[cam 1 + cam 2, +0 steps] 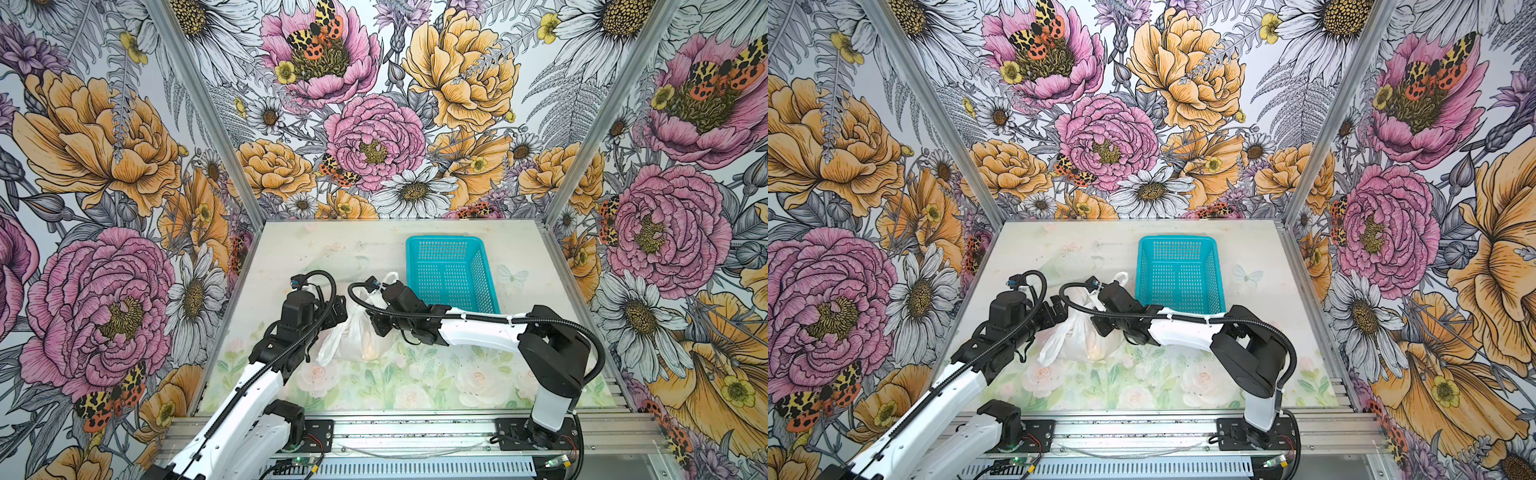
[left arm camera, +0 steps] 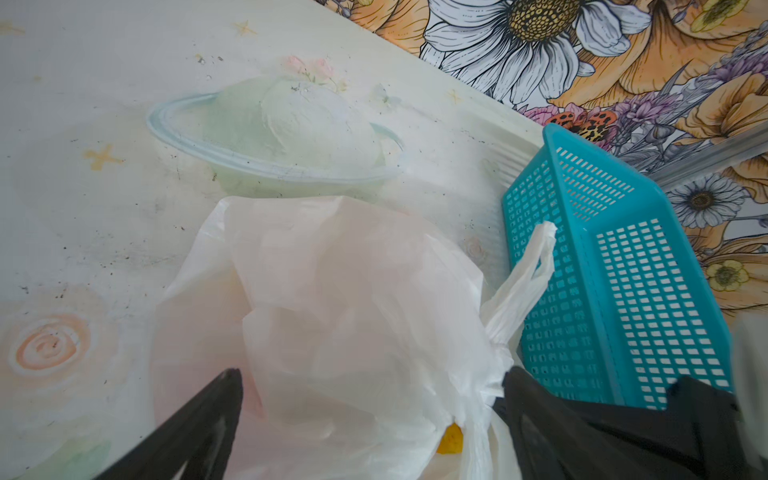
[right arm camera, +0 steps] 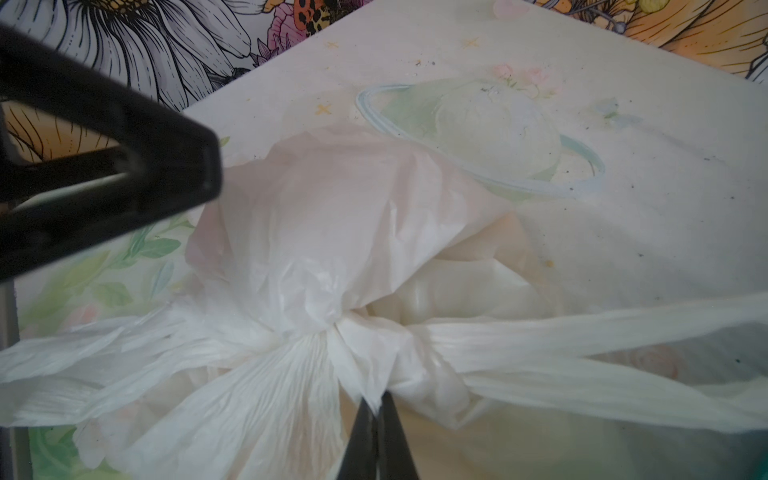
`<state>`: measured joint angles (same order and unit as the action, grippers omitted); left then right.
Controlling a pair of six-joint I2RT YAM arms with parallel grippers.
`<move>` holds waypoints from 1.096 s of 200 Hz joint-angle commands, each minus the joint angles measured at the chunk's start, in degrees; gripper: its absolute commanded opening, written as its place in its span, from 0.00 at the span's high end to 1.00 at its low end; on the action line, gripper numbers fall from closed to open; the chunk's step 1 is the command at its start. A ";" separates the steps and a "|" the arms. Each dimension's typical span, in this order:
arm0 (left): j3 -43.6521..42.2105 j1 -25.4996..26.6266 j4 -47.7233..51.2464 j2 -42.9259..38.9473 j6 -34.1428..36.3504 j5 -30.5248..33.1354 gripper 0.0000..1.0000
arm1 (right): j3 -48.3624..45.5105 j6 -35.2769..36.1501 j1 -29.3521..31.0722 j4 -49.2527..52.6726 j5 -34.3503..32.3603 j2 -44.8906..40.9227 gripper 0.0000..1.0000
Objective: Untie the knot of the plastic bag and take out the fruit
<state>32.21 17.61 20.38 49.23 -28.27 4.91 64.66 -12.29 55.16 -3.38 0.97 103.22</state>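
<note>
Now | right gripper (image 3: pixel 376 409) pinching knot (image 3: pixel 353 332) | left gripper (image 2: pixel 372 376) spread beside plastic bag (image 2: pixel 332 291)

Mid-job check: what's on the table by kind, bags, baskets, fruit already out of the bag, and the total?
Bag: 1, knot tied, right gripper pinching it
Basket: 1
Fruit out of the bag: 0; one yellow piece shows inside
Total: 2
</note>
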 commanded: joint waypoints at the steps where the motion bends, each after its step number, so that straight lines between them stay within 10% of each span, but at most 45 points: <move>1: 2.20 0.75 -4.44 3.63 0.63 2.40 0.01 | -1.37 1.12 -0.30 -5.73 1.60 -3.20 1.00; 58: 3.83 5.20 -9.82 12.66 -0.72 2.96 0.06 | -2.30 1.36 -0.24 -7.22 1.24 -2.56 1.00; 70: 4.02 5.55 -10.82 14.52 -0.59 2.86 0.24 | -2.91 1.44 -0.29 -8.07 1.38 -2.67 1.00; 89: 5.01 5.60 -11.08 16.89 -0.97 3.88 0.81 | -3.70 1.31 -0.23 -8.89 0.92 -2.58 1.00; 104: 5.74 5.66 -10.37 17.35 -1.12 5.76 1.00 | -5.43 1.39 -0.38 -10.79 -0.50 -3.05 1.00; 219: -0.43 -4.98 -5.53 4.54 0.80 10.29 1.00 | -21.03 -1.27 -5.14 -24.06 -6.36 -11.40 1.00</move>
<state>34.48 17.50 13.93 57.23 -28.91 14.61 46.52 -12.75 51.31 -24.03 -1.43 94.43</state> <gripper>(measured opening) 0.045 0.044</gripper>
